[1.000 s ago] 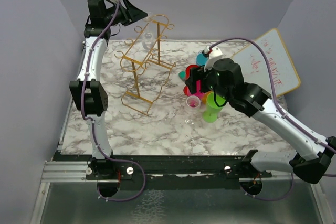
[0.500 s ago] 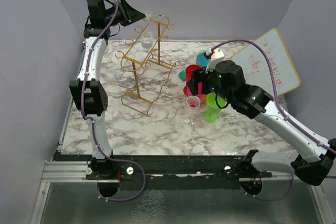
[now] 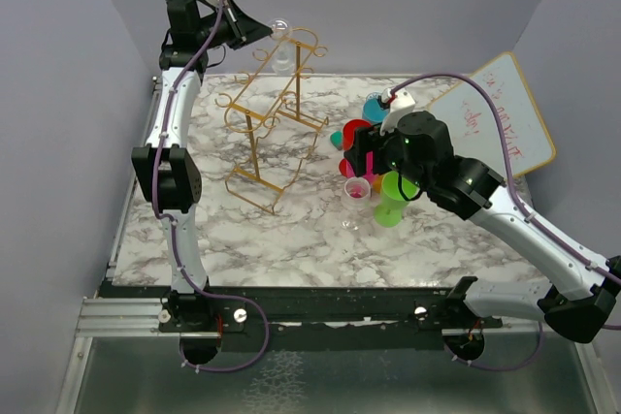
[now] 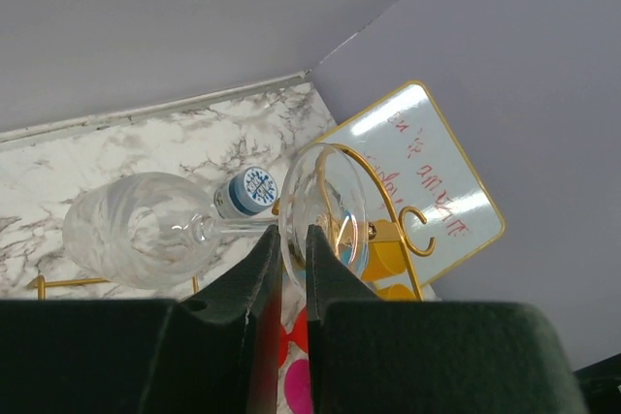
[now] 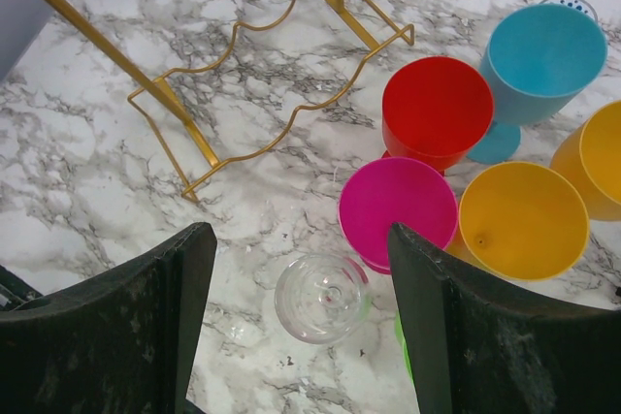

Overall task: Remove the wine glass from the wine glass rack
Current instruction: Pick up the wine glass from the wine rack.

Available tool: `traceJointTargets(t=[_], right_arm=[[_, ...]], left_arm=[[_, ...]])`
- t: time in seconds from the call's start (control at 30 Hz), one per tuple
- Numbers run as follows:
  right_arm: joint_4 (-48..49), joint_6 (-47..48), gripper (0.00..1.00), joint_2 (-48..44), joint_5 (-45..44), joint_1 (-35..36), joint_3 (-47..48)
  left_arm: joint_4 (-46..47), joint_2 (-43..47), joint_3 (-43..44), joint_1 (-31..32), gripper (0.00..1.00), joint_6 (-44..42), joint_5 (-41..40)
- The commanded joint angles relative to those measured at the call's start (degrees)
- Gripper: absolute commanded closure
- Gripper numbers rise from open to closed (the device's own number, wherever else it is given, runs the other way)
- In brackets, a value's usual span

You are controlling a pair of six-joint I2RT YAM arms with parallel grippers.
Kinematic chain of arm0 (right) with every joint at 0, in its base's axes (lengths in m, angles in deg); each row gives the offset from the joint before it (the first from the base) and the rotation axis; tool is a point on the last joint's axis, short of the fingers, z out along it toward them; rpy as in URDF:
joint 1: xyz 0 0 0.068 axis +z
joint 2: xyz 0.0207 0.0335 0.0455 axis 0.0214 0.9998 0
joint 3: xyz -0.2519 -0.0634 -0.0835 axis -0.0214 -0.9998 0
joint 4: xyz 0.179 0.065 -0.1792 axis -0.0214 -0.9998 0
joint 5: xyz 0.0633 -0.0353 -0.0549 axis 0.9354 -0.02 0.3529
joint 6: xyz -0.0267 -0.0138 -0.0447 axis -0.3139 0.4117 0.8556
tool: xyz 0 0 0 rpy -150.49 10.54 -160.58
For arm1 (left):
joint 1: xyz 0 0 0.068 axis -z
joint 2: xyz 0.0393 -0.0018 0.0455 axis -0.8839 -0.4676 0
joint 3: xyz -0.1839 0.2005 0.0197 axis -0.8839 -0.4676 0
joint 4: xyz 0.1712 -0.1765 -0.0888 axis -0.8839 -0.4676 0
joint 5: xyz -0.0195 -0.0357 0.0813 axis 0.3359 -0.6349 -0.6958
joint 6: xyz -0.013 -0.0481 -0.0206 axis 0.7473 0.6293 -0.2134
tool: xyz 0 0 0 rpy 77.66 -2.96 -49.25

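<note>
One wine glass (image 4: pixel 136 230) is clamped by its foot in the left gripper (image 4: pixel 293 236), still in the wine glass rack (image 3: pixel 253 147).

Two arms are seen, the left arm (image 3: pixel 170 118) and the right arm (image 3: pixel 524 218), each built of silver-white links joined by rounded black housings. A thin purple cable (image 3: pixel 446 73) is looped along the right arm, and a like one is run along the left. A small white block (image 3: pixel 400 100) with a red mark is fitted near each wrist. The left hand (image 4: pixel 293 239) and right hand (image 5: pixel 301 239) are formed of blocky matte-black fingers (image 5: pixel 146 317). The black bases (image 3: pixel 199 315) are fixed to a black rail (image 3: pixel 330 314).
</note>
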Motion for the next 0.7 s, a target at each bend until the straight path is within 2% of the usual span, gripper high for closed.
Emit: traceJointTargets(t=[0.0,0.17,0.33,0.6,0.67], right_arm=[[-0.86,-0.68,0.23,-0.44,-1.05,-0.11,-0.13],[-1.24,-0.81,0.23,-0.36,-0.79,-0.06,-0.30],[-1.52,-0.98,0.23,-0.36,-0.57,-0.10,-0.13],[-1.75,-1.29,0.23,-0.36,-0.35,-0.05,-0.34],[-1.72,-1.38,0.23,-0.36,-0.30,-0.08,-0.54]], left_arm=[[0.47,-1.01,1.85,0.52,1.00,0.34,1.84],[3.00,-0.04,2.02,0.07,1.00,2.43,0.76],[8.02,0.01,1.82,-2.18,1.00,9.54,-0.10],[8.60,0.30,1.25,-3.94,1.00,10.83,-0.13],[11.35,1.10,-0.18,-4.20,1.00,12.18,-0.17]])
